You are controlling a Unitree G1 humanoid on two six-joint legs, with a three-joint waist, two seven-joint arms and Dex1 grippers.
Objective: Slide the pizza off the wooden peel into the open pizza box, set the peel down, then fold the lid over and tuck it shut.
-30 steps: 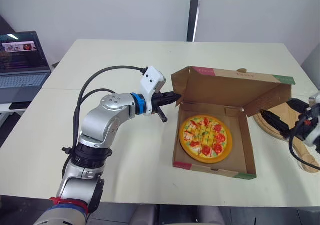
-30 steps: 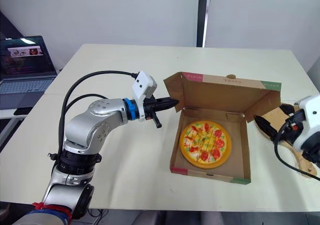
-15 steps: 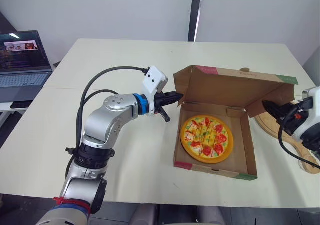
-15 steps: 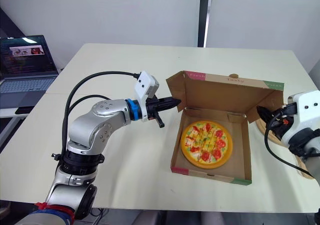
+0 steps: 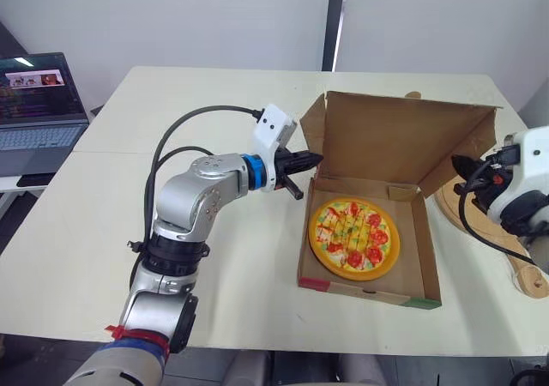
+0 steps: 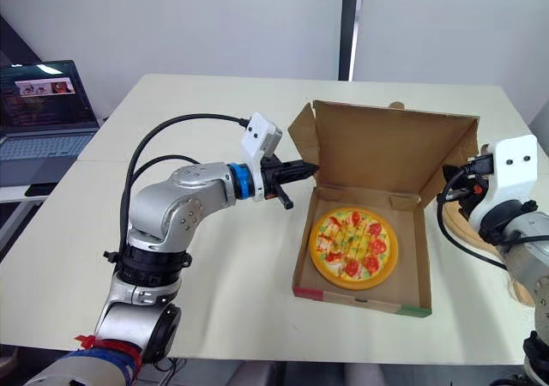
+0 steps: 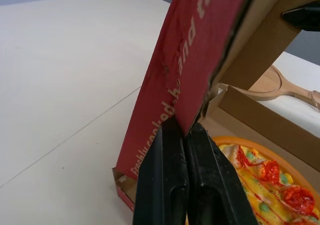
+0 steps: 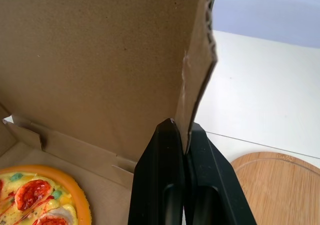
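Clamping the lid by its flaps, left fingers and right fingers have tipped it steeper

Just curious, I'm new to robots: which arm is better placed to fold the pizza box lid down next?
Neither alone, likely both together. The left gripper is shut on the lid's left side flap, the right gripper on its right side flap, and the lid stands raised over the pizza.
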